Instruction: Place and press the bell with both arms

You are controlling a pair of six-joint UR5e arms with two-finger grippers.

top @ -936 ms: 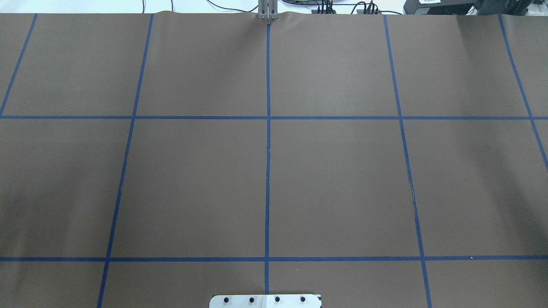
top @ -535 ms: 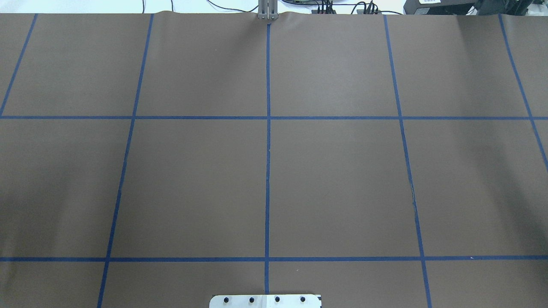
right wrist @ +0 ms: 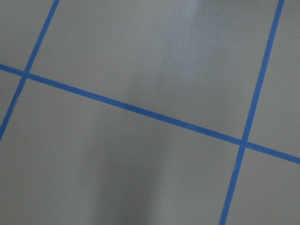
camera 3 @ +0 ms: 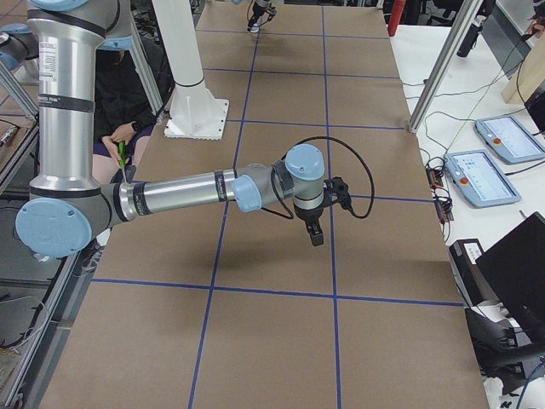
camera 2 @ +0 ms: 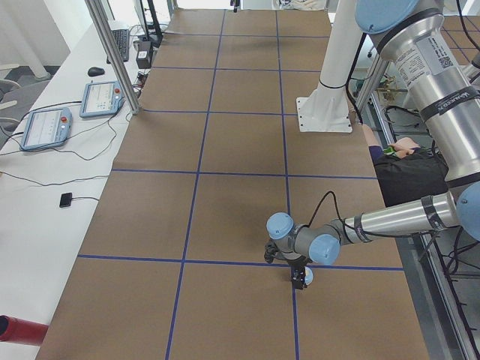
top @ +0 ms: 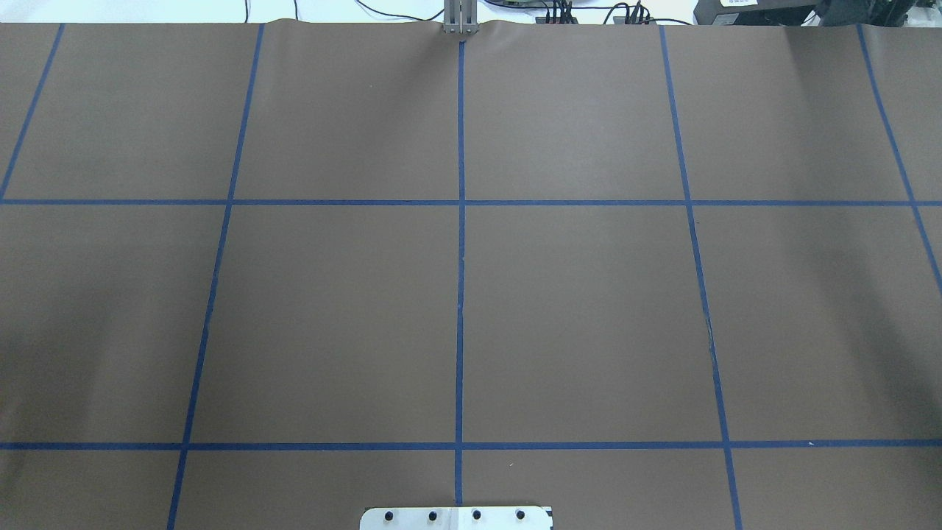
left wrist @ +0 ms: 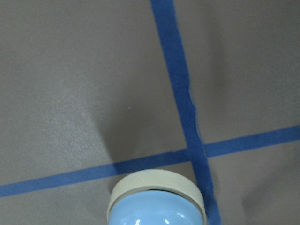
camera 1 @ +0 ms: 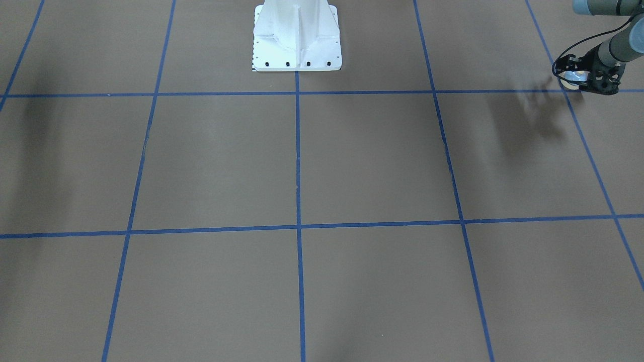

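matte brown table (top: 331, 309), blue tape grid (top: 461, 294); glossy domed bell (left wrist: 157, 206), cream rim.

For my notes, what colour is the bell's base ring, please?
The base ring is cream, clearest in left wrist view.

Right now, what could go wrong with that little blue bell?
The light-blue dome-shaped bell sits under the open left gripper near the brown table's end, so it could slip or tilt when gripped. The right gripper hangs far away; its long reach could miss such a small bell.
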